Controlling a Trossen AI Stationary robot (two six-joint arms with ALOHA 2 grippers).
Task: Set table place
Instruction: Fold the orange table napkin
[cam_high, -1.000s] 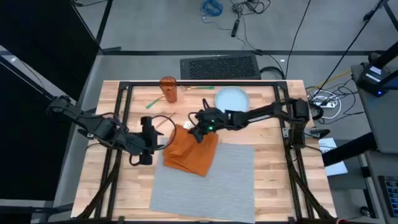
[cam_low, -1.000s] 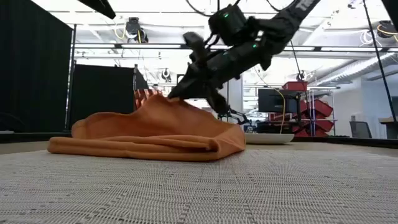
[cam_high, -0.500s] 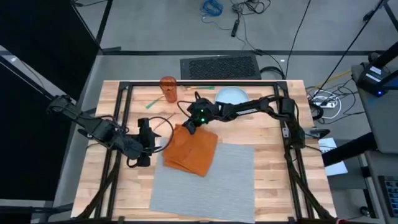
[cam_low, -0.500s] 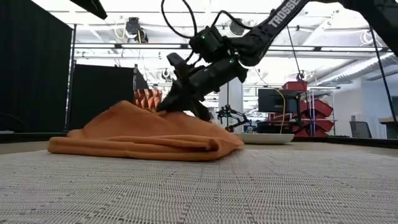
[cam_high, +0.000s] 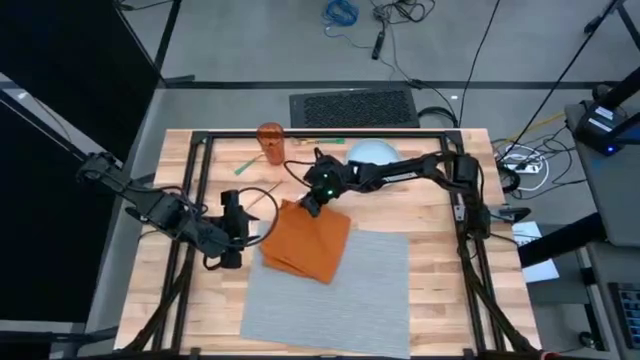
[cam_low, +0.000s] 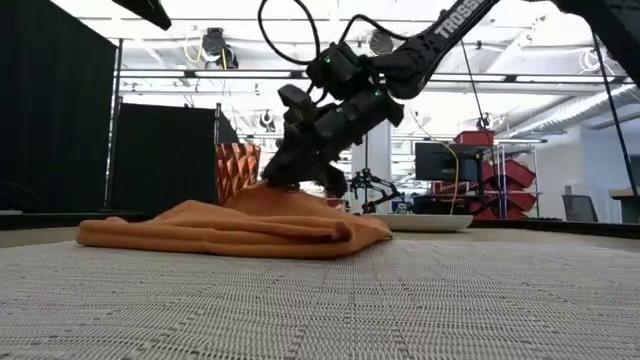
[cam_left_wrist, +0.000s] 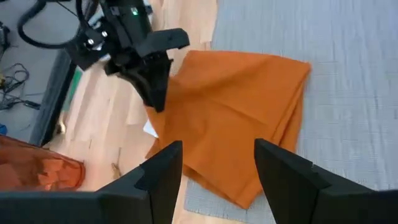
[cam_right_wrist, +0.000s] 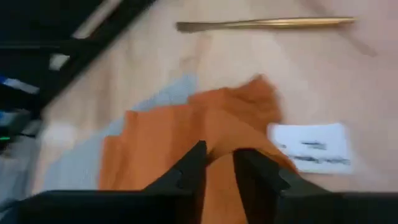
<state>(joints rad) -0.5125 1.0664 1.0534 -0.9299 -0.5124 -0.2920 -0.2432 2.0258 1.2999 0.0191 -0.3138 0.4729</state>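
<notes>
The orange napkin (cam_high: 308, 240) lies folded, its right part on the grey placemat (cam_high: 335, 290) and its far left part on the wooden table (cam_high: 425, 210). My right gripper (cam_high: 306, 204) is shut on the napkin's far corner, low over the table. My left gripper (cam_high: 243, 225) stands open just left of the napkin, touching nothing; in its wrist view the napkin (cam_left_wrist: 236, 124) lies past its fingers. The pale plate (cam_high: 372, 153) sits at the far side, partly under the right arm. My right gripper pinches the napkin's far left corner (cam_right_wrist: 219, 134) between its two fingers, slanting down from the table's far right. That corner (cam_low: 270, 192) is raised a little into a low hump. The rest of the napkin lies flat and slack on the placemat and the table.
An orange tumbler (cam_high: 271, 143) stands at the far left. A small white card (cam_right_wrist: 311, 149) lies on the wood beside the held corner, and a gold utensil (cam_right_wrist: 267, 23) lies farther off. A black frame (cam_high: 195, 190) runs around the work area.
My right gripper has moved toward the table's far left and downward, still shut on the napkin's corner. The napkin's raised peak has sunk from a tall tent to a low hump, and that corner has been drawn out to the left. The near folded edge stayed in place.
</notes>
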